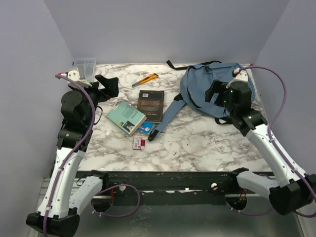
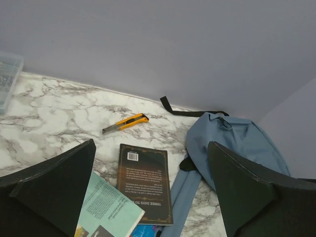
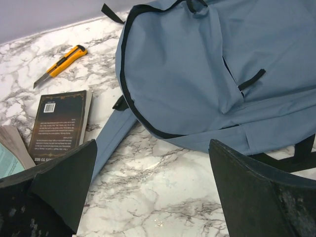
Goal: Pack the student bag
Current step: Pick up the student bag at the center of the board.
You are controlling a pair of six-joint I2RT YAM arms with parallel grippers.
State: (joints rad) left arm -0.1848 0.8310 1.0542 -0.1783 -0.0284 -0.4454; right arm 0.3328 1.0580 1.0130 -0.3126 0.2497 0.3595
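Desk (image 1: 197, 143), marble-patterned. The student bag (image 1: 195, 88) lies flat at the far right corner, one blue strap trailing toward the desk's middle. Right claw (image 3: 152, 143) is over the bag's near edge, jaws spread wide, holding nothing. Left claw (image 2: 150, 145) is at the far left, likewise wide open and empty. Between them lie a dark book (image 1: 150, 105), a teal book (image 1: 126, 117) just beside it, and a yellow utility knife (image 1: 145, 79) farther back. A clear box (image 1: 85, 65) stands in the far left corner.

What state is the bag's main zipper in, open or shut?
Looks shut: the bag lies flat, its zipper line unbroken, no inside showing; its far side is hidden.
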